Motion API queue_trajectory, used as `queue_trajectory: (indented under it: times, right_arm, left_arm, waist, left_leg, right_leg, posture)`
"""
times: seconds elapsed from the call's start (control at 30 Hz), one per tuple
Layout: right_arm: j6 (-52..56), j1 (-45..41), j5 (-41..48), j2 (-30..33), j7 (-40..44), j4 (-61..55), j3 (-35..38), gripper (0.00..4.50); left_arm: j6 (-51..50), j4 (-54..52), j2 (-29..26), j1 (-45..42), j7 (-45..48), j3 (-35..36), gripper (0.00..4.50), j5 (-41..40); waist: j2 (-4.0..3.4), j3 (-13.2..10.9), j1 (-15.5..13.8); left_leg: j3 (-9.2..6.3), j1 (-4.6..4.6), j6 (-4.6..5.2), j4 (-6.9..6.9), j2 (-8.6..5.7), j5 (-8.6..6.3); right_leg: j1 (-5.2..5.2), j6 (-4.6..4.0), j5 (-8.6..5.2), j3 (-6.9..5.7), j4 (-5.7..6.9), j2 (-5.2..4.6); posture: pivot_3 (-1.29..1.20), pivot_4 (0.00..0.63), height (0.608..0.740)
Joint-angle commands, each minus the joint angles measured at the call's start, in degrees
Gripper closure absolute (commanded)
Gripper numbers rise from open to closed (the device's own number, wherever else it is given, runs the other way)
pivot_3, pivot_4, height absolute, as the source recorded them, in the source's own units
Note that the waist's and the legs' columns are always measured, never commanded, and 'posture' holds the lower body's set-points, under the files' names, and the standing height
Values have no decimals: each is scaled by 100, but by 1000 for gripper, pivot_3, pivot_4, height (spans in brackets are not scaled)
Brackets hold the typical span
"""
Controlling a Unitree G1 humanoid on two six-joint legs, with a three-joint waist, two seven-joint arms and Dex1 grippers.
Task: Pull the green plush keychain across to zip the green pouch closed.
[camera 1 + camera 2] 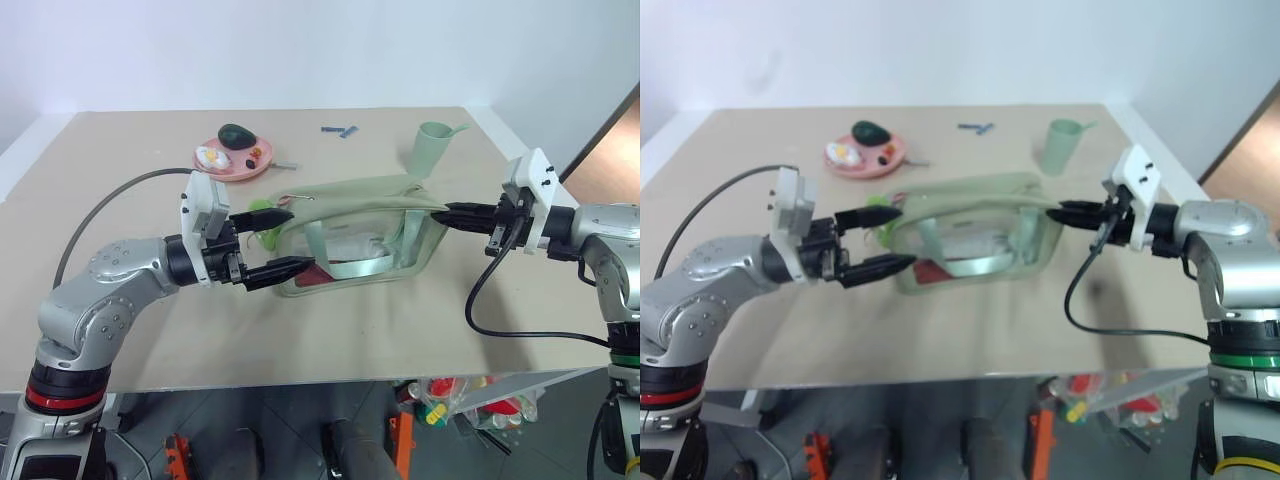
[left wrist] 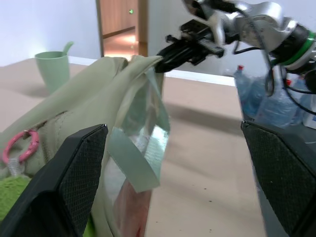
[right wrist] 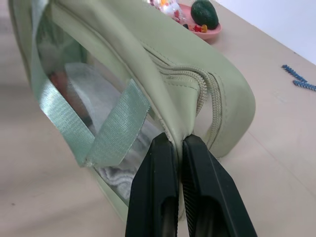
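Soft sage fabric makes up the green pouch (image 1: pixel 350 225), a boxy zip bag lying on its side in the middle of a tan table (image 1: pixel 330 330). It looks light and floppy, with clear plastic side windows and a shiny green webbing strap (image 3: pixel 98 128) looped over one window. Through the plastic, something pale and folded and something red show inside, though what they are cannot be told.

At the pouch's right end, the right gripper (image 1: pixel 448 213) has its two black fingers pressed together, pinching a fold of fabric where the zip ends. That pinch probably anchors the bag so it will not slide or bunch when the zip is drawn.

At the left end, the green plush keychain (image 1: pixel 268 222) sits beside the zip's start: a small, bright lime, fuzzy ring. A pink loop (image 2: pixel 19 147) lies close to it on the fabric. The left gripper (image 1: pixel 285 243) has its fingers spread wide, one above and one below that end of the pouch, holding nothing. The plush would likely squash easily, so a firm pinch on the ring itself seems the best hold.

Far left on the table, a pink plate (image 1: pixel 232 160) carries a dark avocado and small toy foods. Far right stands a pale green cup (image 1: pixel 432 145).
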State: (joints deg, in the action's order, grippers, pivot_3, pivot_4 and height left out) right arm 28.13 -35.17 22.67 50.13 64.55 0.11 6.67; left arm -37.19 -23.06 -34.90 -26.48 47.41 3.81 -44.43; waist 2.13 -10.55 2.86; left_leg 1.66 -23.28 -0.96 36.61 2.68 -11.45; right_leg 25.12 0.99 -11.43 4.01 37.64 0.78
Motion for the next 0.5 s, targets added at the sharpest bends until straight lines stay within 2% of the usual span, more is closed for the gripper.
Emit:
queue_trajectory:
  times: [0.03,0.27,0.5]
  right_arm:
    - [413,-54,449,-227,-446,-1011,190,4477]
    - [667,284,405,-662,-1057,-1730,-48,4477]
    - [834,686,458,-578,-1307,-2081,25,4477]
  left_arm:
    - [350,39,-9,137,-231,275,0,316]
    - [669,298,96,345,-749,654,0,661]
    - [461,-75,180,764,-1085,1214,0,146]
  waist:
    - [0,0,9]
    - [1,0,-16]
    - [1,0,-13]
  left_leg:
    - [0,1,0,-1,1,0]
    - [-2,-5,-1,-3,-2,0]
    - [4,-8,-1,-4,0,0]
  right_leg:
    - [0,2,2,0,0,1]
    - [1,2,1,-4,-2,-4]
    - [2,9,5,2,-13,-6]
  posture:
    - [0,150,740]
    - [0,150,740]
    - [0,150,740]
